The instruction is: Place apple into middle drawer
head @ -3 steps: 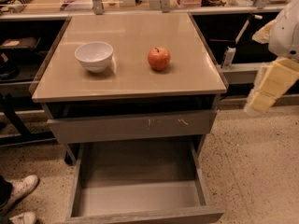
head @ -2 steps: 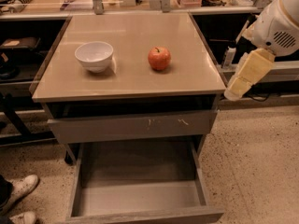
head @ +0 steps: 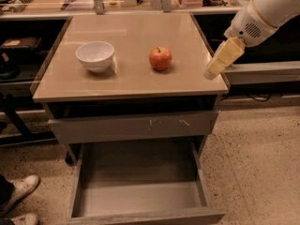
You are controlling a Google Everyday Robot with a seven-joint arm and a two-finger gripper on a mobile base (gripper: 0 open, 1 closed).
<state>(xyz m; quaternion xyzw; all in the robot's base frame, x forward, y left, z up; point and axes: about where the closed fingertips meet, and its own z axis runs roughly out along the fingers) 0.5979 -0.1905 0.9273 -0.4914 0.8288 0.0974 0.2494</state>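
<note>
The red-orange apple [head: 160, 58] sits upright on the tan table top [head: 136, 32], right of centre. The middle drawer [head: 140, 198] is pulled open below the table, and its smooth grey floor is bare. My gripper [head: 209, 72], cream-coloured on a white arm, hangs over the table's right edge. It is to the right of the apple, apart from it, and pointing down-left.
A white bowl [head: 95, 56] stands left of the apple. A shut grey drawer with pale scratches [head: 136, 126] sits above the open one. Shelves with clutter run behind the table. A white shoe [head: 18, 189] is on the speckled floor at the lower left.
My gripper has moved left from off the table's right side to over its right edge, closer to the apple. The apple, bowl and drawers have not moved.
</note>
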